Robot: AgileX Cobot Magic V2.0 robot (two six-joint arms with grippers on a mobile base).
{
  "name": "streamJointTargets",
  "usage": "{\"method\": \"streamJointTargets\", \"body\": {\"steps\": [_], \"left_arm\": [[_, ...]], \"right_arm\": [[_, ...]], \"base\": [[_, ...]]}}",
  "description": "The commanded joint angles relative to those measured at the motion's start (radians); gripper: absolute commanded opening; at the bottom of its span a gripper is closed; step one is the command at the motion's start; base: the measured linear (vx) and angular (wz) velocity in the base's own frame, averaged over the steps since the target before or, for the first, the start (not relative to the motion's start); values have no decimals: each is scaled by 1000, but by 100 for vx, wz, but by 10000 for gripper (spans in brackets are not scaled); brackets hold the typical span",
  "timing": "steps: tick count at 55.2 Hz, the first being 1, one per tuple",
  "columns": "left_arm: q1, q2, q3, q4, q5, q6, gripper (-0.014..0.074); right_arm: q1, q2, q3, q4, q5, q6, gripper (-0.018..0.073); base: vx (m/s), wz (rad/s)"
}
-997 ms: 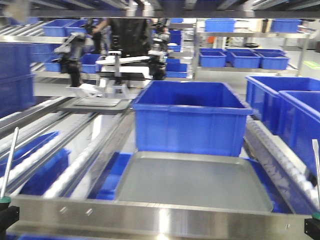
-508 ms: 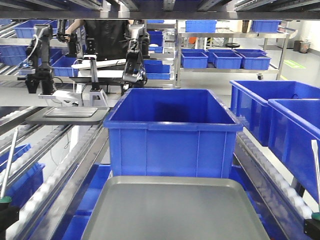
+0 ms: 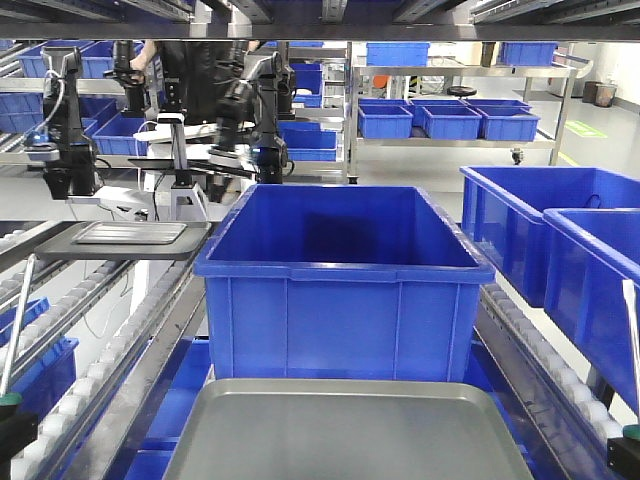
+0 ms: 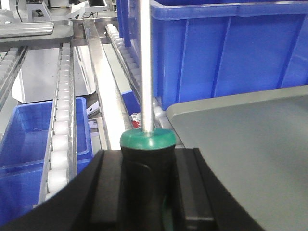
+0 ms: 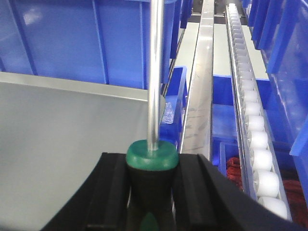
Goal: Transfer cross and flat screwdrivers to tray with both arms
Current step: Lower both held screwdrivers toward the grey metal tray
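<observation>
The grey tray (image 3: 350,430) lies low in the middle of the front view, in front of a deep blue crate. At the bottom left corner my left gripper (image 3: 12,435) is shut on a black-and-green screwdriver (image 3: 18,320) whose silver shaft points up. My right gripper (image 3: 628,455), at the bottom right corner, is shut on the other screwdriver (image 3: 632,350). In the left wrist view the left gripper (image 4: 147,161) clamps the handle (image 4: 147,139), with the tray (image 4: 250,139) to its right. The right gripper (image 5: 152,168) clamps its handle (image 5: 152,154), the tray (image 5: 62,125) to its left. Both tips are out of view in the wrist views.
The deep blue crate (image 3: 340,280) stands just behind the tray. Roller conveyors (image 3: 95,370) run along both sides. More blue bins (image 3: 560,240) stand at the right. At the back left are black robot arms (image 3: 70,130), a second grey tray (image 3: 130,235) and a person in black.
The front view has shifted: the steel bar in the foreground is gone from sight, and the crate and tray look nearer. Both grippers still hold their screwdrivers.
</observation>
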Motion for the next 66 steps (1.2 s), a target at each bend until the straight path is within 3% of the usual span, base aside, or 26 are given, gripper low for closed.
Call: {"method": "streamJointTargets", "body": {"steps": [1,34,42,43,47,53,60,66], "left_arm": [[-4,-8,-31,-10,-89,-4,-3],[-4,3,-31,-10,-89,-6,-3],[-12,25,-35,-11,-178,1,-3],[-73,76,-36,-11,-238,42,-3],[-146,123,-36,-11,-306,38,-3],[-259,229,-62,-11,-395,-10,-3],[-347,371,-174,-11,-401,-56,-3],[-373,490,-270,-11,-397,-96,-1]], "right_arm": [[0,-5,-32,-7,-96,0,-8],[0,-5,-32,-6,-100,0,-8],[0,22,-32,56,-188,-7,-8],[3,78,-32,122,-234,-52,-8],[37,132,-32,167,-266,-123,-8],[154,219,-32,227,-390,-201,-8],[276,329,-32,262,-580,-202,-8],[300,406,-32,305,-631,-194,-5]], "base": [[3,-1],[0,0],[0,0],[0,0],[0,0],[0,0],[0,0],[0,0]]}}
